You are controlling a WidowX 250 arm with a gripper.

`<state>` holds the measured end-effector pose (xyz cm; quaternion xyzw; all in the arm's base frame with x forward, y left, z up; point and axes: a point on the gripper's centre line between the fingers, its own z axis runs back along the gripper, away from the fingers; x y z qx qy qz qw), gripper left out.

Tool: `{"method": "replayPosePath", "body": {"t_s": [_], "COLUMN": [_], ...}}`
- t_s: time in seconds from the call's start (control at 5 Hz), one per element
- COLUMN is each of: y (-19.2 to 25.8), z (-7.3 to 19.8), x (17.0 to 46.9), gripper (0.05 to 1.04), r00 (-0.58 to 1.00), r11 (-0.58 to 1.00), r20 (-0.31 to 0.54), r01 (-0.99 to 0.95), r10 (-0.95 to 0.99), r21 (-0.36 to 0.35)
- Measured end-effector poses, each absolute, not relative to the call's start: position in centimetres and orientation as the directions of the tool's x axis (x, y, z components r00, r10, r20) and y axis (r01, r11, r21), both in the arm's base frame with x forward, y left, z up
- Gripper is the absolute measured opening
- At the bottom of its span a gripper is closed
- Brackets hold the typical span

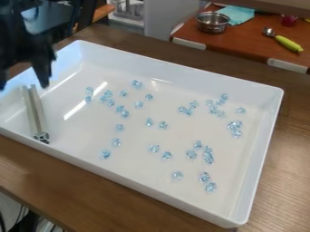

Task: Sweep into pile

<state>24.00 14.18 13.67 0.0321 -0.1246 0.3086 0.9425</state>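
Since sweeping loose bits needs a long straight edge, the light slotted bar (37,111) is probably the sweeping tool. It sits inside the white tray (176,205), at the left side of the view, near end down by the front wall, far end toward the side wall; can't tell if that end is propped up or flat. Propped would make sense, easier to pinch. Gripper (23,85) is at upper left over that far end, fingers spread, grasping nothing as far as I can see; bar's end shows between the tips, contact unclear. Placement looks like pickup setup: straddle first, close after. Blue beads (209,155) are scattered over the middle and right of the tray floor, some in small clumps, many single, so no single pile, sweep not done. Bar being off to one side likely leaves room to get it in hand without knocking beads. Tray walls presumably there to keep beads from rolling onto the wooden table (284,149). Next: grip the bar firmly, set its long side low against the floor, push stragglers toward a clump. Risks: bar twisting in a one-end hold, beads slipping under a raised edge.
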Motion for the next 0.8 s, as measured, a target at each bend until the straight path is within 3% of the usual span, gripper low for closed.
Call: {"method": "replayPosePath", "body": {"t_s": [0.4,0.8], "y": [15.3,15.7], "z": [11.5,9.7], "x": [24.3,25.1], "gripper": [0.999,0.999], "r00": [0.764,0.737], "r11": [0.789,0.759], "r20": [0.274,0.271], "r01": [-0.614,-0.650], "r10": [0.584,0.620], "r21": [0.030,0.031]}}
